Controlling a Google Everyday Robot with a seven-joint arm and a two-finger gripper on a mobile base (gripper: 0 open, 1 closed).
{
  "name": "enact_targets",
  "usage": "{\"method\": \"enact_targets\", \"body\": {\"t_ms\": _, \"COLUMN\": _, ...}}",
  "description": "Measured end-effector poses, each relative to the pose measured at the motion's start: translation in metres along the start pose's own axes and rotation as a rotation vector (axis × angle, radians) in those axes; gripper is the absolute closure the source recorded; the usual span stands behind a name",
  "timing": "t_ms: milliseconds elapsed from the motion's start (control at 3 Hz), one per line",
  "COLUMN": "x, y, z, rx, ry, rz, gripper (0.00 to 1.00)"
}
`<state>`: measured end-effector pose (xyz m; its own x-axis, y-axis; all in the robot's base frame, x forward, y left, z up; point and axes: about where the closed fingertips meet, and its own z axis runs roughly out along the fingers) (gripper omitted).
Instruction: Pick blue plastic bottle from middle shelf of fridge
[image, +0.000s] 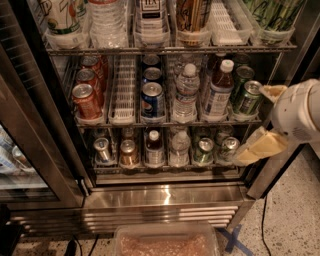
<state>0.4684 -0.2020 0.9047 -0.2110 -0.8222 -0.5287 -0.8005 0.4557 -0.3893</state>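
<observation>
The blue plastic bottle (218, 90), brown drink with a white cap and a blue-and-white label, stands upright on the middle shelf (165, 121) of the fridge (165, 197), right of centre. A clear water bottle (186, 93) is on its left and green cans (248, 97) on its right. My gripper (267, 120) is at the right edge of the fridge opening, outside the shelf and right of the green cans. Its tan fingers (261, 147) are spread apart and hold nothing.
Red cans (86, 100) and blue Pepsi cans (152, 98) stand in the left part of the middle shelf. Small cans and bottles line the rack below (165, 150); tall cans and bottles stand above (150, 15). The glass door (20, 150) hangs open at left. A clear bin (165, 242) sits on the floor.
</observation>
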Motion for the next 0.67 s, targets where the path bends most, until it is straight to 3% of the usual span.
{"method": "enact_targets", "body": {"t_ms": 333, "x": 0.005, "y": 0.021, "z": 0.019, "rx": 0.049, "ry": -0.097, "rz": 0.143, "gripper": 0.00}}
{"method": "enact_targets", "body": {"t_ms": 667, "x": 0.004, "y": 0.024, "z": 0.032, "rx": 0.138, "ry": -0.193, "rz": 0.260, "gripper": 0.00}}
